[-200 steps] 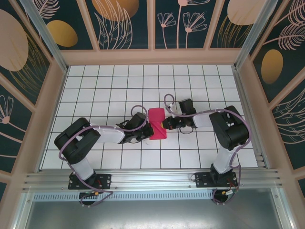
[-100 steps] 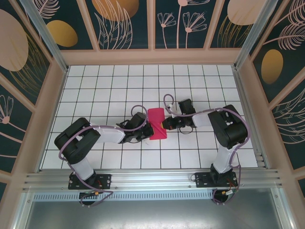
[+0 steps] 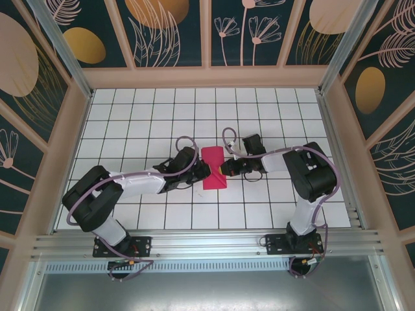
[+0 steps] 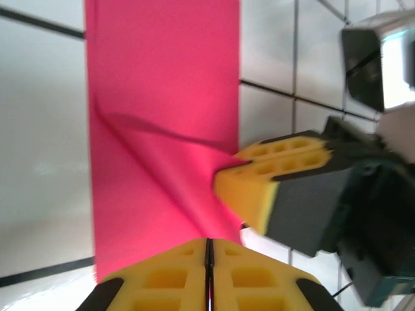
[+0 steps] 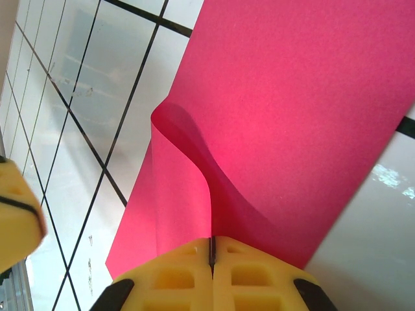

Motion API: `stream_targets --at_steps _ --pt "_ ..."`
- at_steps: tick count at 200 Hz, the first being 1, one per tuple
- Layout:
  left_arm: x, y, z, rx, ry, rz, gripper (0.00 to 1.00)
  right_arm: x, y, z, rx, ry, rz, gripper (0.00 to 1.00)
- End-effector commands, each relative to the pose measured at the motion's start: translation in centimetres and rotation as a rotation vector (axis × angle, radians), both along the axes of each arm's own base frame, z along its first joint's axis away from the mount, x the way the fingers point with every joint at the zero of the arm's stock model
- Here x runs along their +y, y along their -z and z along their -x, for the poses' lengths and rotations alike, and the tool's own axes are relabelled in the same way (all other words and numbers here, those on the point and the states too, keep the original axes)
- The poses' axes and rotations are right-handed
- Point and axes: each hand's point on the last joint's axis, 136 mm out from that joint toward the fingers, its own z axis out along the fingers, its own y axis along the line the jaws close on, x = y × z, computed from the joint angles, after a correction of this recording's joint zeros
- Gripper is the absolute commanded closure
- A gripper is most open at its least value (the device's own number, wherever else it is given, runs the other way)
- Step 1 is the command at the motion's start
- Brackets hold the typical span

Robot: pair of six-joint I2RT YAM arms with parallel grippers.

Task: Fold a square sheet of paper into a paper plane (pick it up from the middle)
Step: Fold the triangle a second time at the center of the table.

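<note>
The square sheet of paper (image 3: 214,162) is magenta-red and lies on the white grid table as a narrow upright rectangle, folded over on itself. My left gripper (image 3: 202,173) is at its lower left edge. In the left wrist view its yellow fingers (image 4: 209,243) are shut, and creases in the paper (image 4: 162,97) run down into them. My right gripper (image 3: 224,170) is at the paper's right edge. In the right wrist view it (image 5: 212,241) is shut on a curled-up layer of the paper (image 5: 292,116). The two grippers face each other across the sheet.
The white tiled table (image 3: 130,123) is walled by a wooden frame with dark flowered panels (image 3: 168,32). Both arm bases sit on the metal rail (image 3: 207,243) at the near edge. Cables loop above each wrist.
The left arm has stretched out and its gripper has risen a little. The sheet's outline looks about the same.
</note>
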Motion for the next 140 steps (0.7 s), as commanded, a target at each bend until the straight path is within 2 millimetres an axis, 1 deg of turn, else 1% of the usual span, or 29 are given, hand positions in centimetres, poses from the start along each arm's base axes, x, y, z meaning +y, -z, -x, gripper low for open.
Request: stream_targets --at_steps 1,29,38,40,43,76,140 --pt "-2.0 -1.5 -1.1 -0.029 -0.002 0.088 0.91 -0.3 1.2 -0.3 -0.011 -0.007 0.04 0.98" --pt "-2.9 -0.9 -2.0 -0.027 -0.011 0.105 0.93 -0.3 1.1 -0.3 -0.011 -0.007 0.041 0.98" --pt "-3.1 -1.3 -2.2 -0.036 -0.014 0.114 0.93 -0.3 1.1 -0.3 -0.01 -0.007 0.041 0.98" --pt "-3.1 -0.4 -2.2 -0.023 -0.016 0.097 0.93 -0.3 1.2 -0.3 -0.01 -0.007 0.041 0.98" --pt "-3.1 -0.1 -2.3 -0.019 -0.02 0.093 0.93 -0.3 1.2 -0.3 -0.009 -0.007 0.042 0.98" --pt "-3.1 0.8 -2.7 -0.007 -0.034 0.065 0.94 -0.2 1.2 -0.3 -0.008 -0.008 0.041 0.98" --pt "-3.0 3.0 -2.8 0.02 -0.041 0.032 0.94 -0.2 1.4 -0.2 -0.003 -0.011 0.045 0.98"
